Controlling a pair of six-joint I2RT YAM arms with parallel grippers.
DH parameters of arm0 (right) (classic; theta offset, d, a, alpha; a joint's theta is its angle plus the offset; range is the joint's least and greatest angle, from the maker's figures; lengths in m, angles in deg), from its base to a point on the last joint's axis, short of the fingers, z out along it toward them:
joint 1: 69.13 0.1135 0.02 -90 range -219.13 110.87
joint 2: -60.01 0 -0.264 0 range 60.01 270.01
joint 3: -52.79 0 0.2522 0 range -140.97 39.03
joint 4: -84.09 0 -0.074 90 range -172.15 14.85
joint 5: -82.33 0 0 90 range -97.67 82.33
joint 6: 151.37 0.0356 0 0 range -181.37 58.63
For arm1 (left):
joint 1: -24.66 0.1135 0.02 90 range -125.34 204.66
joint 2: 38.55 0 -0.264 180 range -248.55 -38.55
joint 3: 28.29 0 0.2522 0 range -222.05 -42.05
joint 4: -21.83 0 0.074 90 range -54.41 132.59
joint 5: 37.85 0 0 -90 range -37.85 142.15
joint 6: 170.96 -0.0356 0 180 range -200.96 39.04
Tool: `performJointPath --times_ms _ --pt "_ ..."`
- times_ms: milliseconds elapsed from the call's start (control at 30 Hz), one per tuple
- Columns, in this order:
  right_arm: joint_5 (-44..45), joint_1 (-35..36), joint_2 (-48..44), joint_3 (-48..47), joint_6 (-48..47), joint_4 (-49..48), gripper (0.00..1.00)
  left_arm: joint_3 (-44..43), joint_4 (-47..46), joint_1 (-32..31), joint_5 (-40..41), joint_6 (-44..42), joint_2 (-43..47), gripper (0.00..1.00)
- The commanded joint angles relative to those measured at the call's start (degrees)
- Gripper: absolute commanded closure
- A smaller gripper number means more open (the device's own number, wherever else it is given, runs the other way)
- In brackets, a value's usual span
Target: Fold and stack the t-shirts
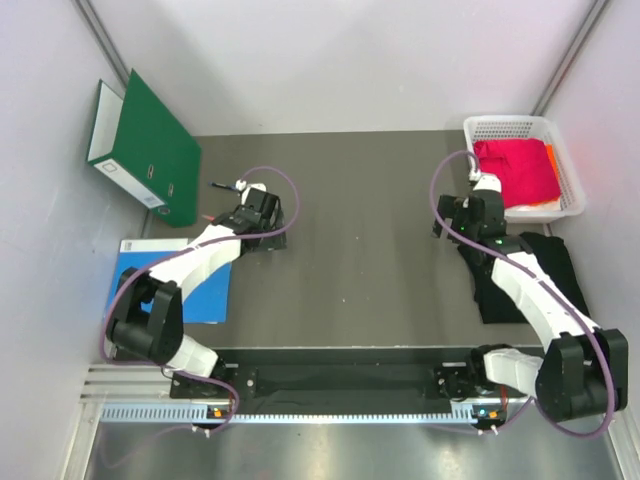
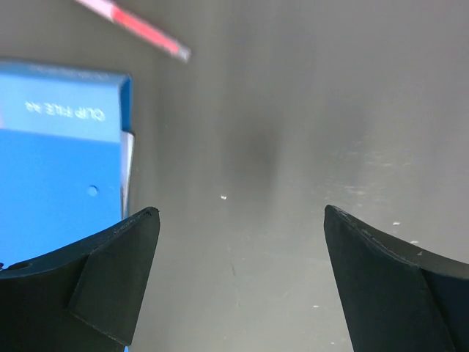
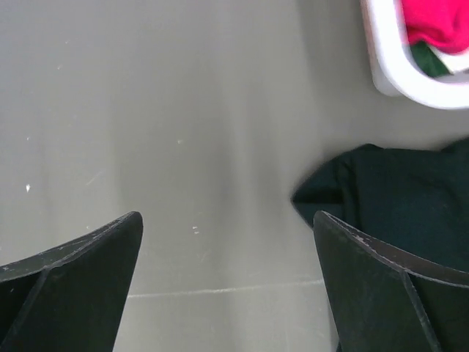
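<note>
Eyes on the white basket (image 1: pixel 565 130), a lattice-walled plastic tub at the far right of the table (image 1: pixel 360 220). Inside it lies the crimson t-shirt (image 1: pixel 515 170), soft and rumpled, filling most of the tub. The orange t-shirt (image 1: pixel 552 160) is only a bright sliver along the red one's edge, the rest buried. In the right wrist view, a dark green scrap shows under the red cloth; I can't tell what it is.

Just beside the basket on the side toward the arm bases, the black t-shirt (image 1: pixel 530 275) is spread on the matte grey tabletop, partly hidden under the right arm. Its outline is hard to read.

Well apart from the basket, on the opposite side, a glossy green binder (image 1: pixel 150 150) stands tilted, with a flat blue clip file (image 1: pixel 135 270) and a blurred red pen (image 2: pixel 143 29).

The right gripper (image 3: pixel 227 216) has its jaws spread wide and grips nothing, with a black sleeve just beside one finger. The left gripper (image 2: pixel 242 213) is equally wide and empty over the bare, speckled table.
</note>
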Motion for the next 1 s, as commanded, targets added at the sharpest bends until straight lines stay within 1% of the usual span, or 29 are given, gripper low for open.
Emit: performJointPath --times_ms 0,33,67,100,167,200,233,300,433,533,567,633,667,733,767,833,867,933,967 --pt "11.61 6.59 2.37 -5.88 -2.39 1.81 0.0 -0.88 -1.65 -0.07 5.16 0.35 5.46 0.02" --pt "14.61 8.43 3.08 -7.54 -2.65 2.26 0.0 -1.23 -1.12 -0.07 4.93 0.63 5.73 0.02" --pt "18.38 12.37 4.39 -8.43 -2.48 2.7 0.0 -0.89 -1.37 -0.16 4.58 0.19 6.6 0.02" --pt "24.86 14.23 5.1 -9.4 -2.83 3.05 0.0 -0.45 -1.63 -0.07 4.92 0.62 7.04 0.02" --pt "30.35 18.45 7.81 -12.65 -3.1 3.49 0.0 1.13 -2.6 -0.07 6.76 1.07 8.27 0.02" --pt "32.81 18.99 8.96 -13.88 -3.01 4.45 0.0 1.4 -2.6 -0.07 7.21 1.59 8.54 0.02" --pt "33.53 19.35 10.02 -16.15 -3.01 4.81 0.0 1.66 -3.04 -0.07 6.69 0.73 8.54 0.02" --pt "34.76 19.26 12.57 -17.84 -2.92 4.9 0.0 2.1 -4.19 -0.07 4.49 -0.6 8.11 0.02" --pt "38.63 17.95 16.17 -22.39 -4.94 3.93 0.0 0.44 -1.99 -0.07 5.1 -1.22 5.91 0.02" --pt "35.4 12.77 17.93 -26.79 -4.15 5.51 0.0 -0.09 -1.64 -0.07 5.11 -1.22 4.68 0.02" --pt "34.25 9.54 18.28 -27.68 -4.06 5.69 0.0 -0.44 -1.46 -0.07 4.84 -0.96 3.98 0.02" --pt "30.21 5.92 18.29 -29.52 -4.15 5.16 0.0 -0.71 -1.37 -0.07 3.96 -0.52 3.36 0.02" --pt "28.72 1.99 18.29 -29.97 -4.06 4.81 0.0 -0.88 -1.46 -0.07 3.53 -0.34 2.75 0.02" --pt "23.45 -2.25 18.72 -31.72 -2.84 4.02 0.02 -1.15 -1.55 -0.07 1.95 -0.07 1.87 0.02" --pt "21.87 -6.45 19.95 -32.43 -2.13 3.93 0.02 -1.5 -1.55 -0.07 1.5 0.01 1.08 0.02" --pt "17.73 -10.86 21.79 -35.05 -0.21 4.63 0.02 -1.85 -1.46 -0.07 0.45 0.1 0.28 0.02" --pt "16.07 -13.93 24.33 -36.11 0.24 4.89 0.01 -1.94 -1.64 -0.07 0.36 0.28 -0.42 0.02" --pt "13.51 -15.89 27.5 -39.7 1.47 6.38 0.0 -2.2 -1.38 -0.07 0.36 0.19 -1.21 0.02" --pt "12.89 -17.2 30.91 -40.95 1.56 6.91 0.01 -2.55 -1.29 -0.07 0.36 0.19 -2.0 0.02"
